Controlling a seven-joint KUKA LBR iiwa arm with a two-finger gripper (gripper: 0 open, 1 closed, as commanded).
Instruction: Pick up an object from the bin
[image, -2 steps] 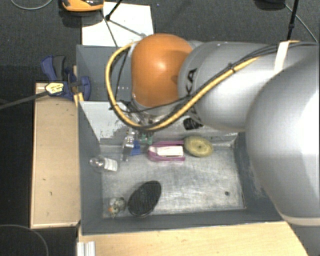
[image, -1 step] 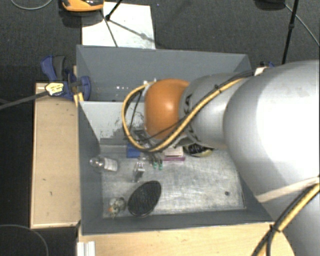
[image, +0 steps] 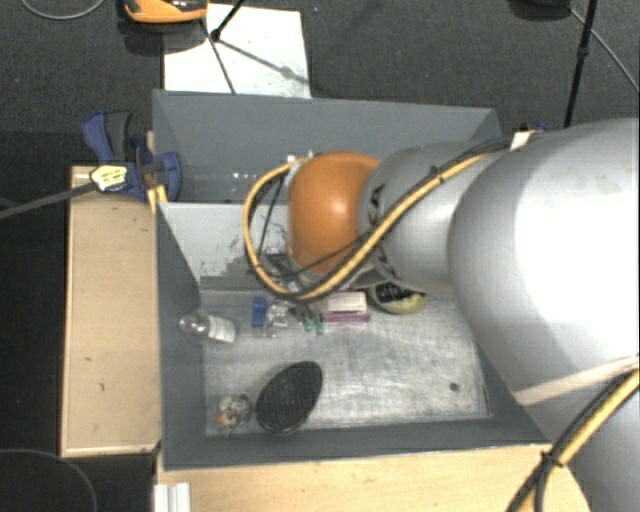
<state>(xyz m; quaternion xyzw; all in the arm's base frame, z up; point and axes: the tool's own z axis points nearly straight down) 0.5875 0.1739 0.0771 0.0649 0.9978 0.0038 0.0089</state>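
Hand (image: 290, 306), under the arm's orange cover, is down on the far floor of the bin (image: 180, 400), about 11 o'clock from centre. Whether it is open or closed cannot be told. A small blue piece (image: 259, 315) and a green piece (image: 315, 325) lie right at it. A pink-and-white box (image: 347, 303) is at its 3 o'clock, a black oval brush (image: 288, 396) at 6 o'clock and a clear bulb (image: 207, 326) at 9 o'clock.

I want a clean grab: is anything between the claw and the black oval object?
Nothing visible: bare bin floor separates the claw from the black oval object; the small blue piece lies beside the claw.
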